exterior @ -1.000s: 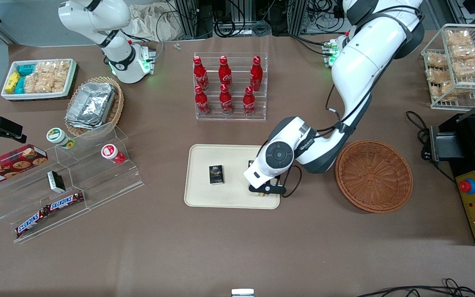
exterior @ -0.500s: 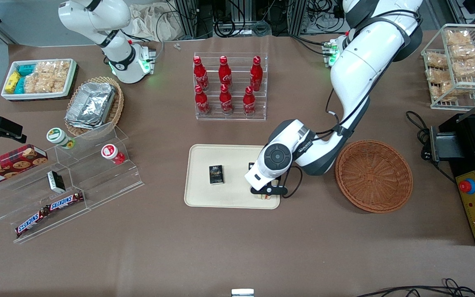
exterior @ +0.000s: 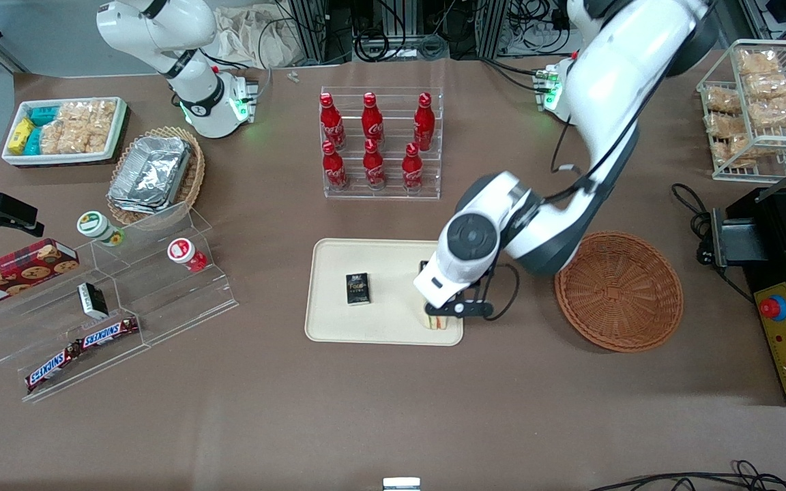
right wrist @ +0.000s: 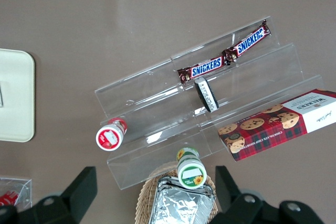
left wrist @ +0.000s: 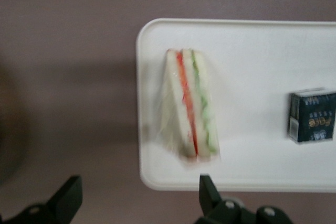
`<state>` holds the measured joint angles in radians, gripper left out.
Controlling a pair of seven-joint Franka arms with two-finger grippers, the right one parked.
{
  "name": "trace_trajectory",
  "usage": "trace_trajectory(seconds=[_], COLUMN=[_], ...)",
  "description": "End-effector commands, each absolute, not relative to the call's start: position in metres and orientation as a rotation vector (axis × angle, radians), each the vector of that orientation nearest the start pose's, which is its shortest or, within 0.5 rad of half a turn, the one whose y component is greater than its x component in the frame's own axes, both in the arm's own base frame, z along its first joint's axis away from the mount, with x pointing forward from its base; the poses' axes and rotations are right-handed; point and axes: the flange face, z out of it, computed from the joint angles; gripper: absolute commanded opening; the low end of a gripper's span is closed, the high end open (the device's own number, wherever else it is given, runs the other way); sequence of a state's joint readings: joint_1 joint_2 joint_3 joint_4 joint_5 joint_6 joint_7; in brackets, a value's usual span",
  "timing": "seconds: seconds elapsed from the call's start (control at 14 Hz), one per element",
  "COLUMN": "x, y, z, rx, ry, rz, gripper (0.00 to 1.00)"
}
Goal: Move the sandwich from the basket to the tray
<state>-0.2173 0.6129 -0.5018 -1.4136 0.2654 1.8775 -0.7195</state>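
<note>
We see the flat cream rectangular tray [exterior: 379,286] on the brown surface [exterior: 393,409] holding two things: a small dark box [exterior: 358,288] near its middle and the clear-wrapped triangular wedge sandwich [left wrist: 189,106] close to the edge nearest the round reddish-brown wicker basket [exterior: 618,291], which has nothing in it. The sandwich [exterior: 437,320] stands on edge with its orange and green filling stripes facing up toward the wrist camera; its long axis runs alongside that short edge of the tray [left wrist: 252,166]. Our tool [left wrist: 139,198] hangs above the sandwich, its two black fingers [left wrist: 209,192] spread wide and touching nothing.
</note>
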Motion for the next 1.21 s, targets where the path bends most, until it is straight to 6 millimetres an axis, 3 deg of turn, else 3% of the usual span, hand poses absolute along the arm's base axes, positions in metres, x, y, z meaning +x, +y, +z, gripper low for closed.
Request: trace_trajectory(seconds=[0.0,0.14,0.36,0.43,0.71,1.0,1.14], x=[0.538,0.526,0.539,0.540,0.556,0.581,0.582], y=[-0.337,-0.298,-0.213,-0.195,-0.123,-0.052,-0.045], z=[0.441,0.480,0.517,0.526,0.551,0.557,0.558], rx=[-3.043,-3.062,-3.076,-3.069,-3.067,-3.089,-3.088], ry=[-0.046,-0.060,-0.061,-0.070,-0.077,-0.230,-0.243], rz=[0.021,0.091,0.173,0.180,0.245,0.244,0.240], gripper=[1.00,1.00,1.00,1.00,1.00,1.00,1.00])
